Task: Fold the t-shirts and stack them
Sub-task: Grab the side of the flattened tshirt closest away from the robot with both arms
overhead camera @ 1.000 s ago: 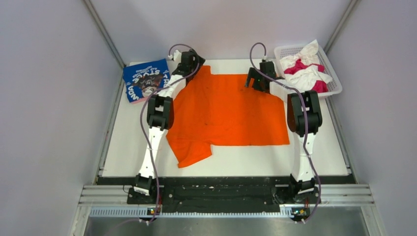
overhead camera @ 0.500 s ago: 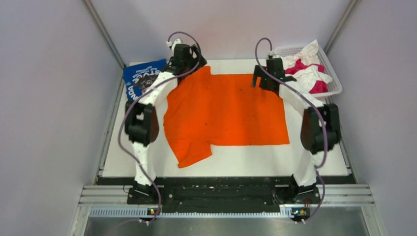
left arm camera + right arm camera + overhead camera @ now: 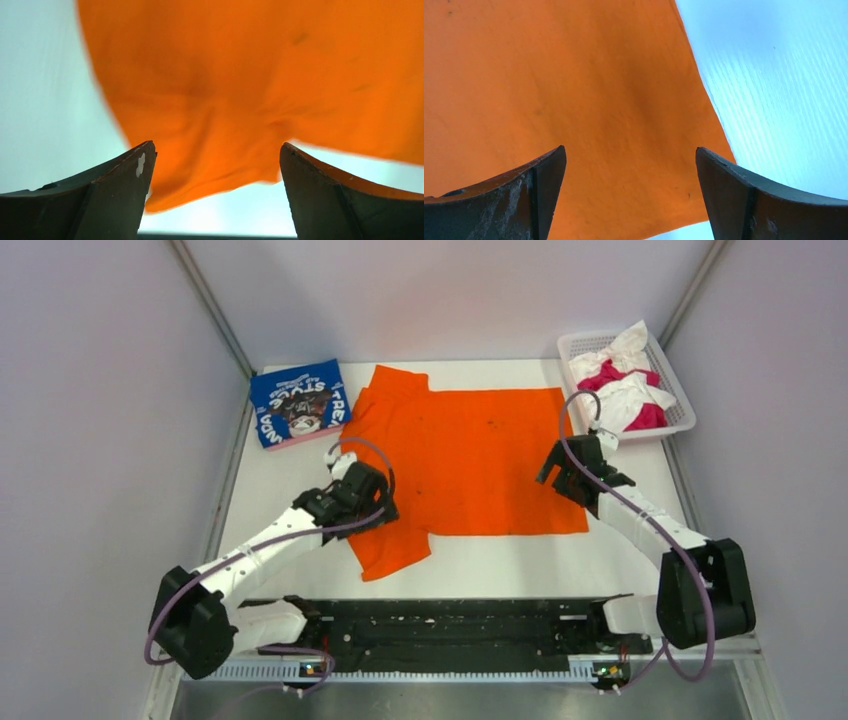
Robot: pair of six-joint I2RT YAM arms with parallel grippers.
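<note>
Cloth of the plain orange t-shirt [image 3: 470, 455] lay smooth and flat in the middle of the white table [image 3: 510, 560], with its near-left sleeve rumpled. The left pincer [image 3: 215, 150] hung released over that sleeve. The right pincer [image 3: 630, 150] hung released over the right edge. A folded blue t-shirt [image 3: 298, 405] lay far-left, its white lettering inverted and illegible.

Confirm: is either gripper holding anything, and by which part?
Nothing held. Left gripper and right gripper are both open over the orange t-shirt.
</note>
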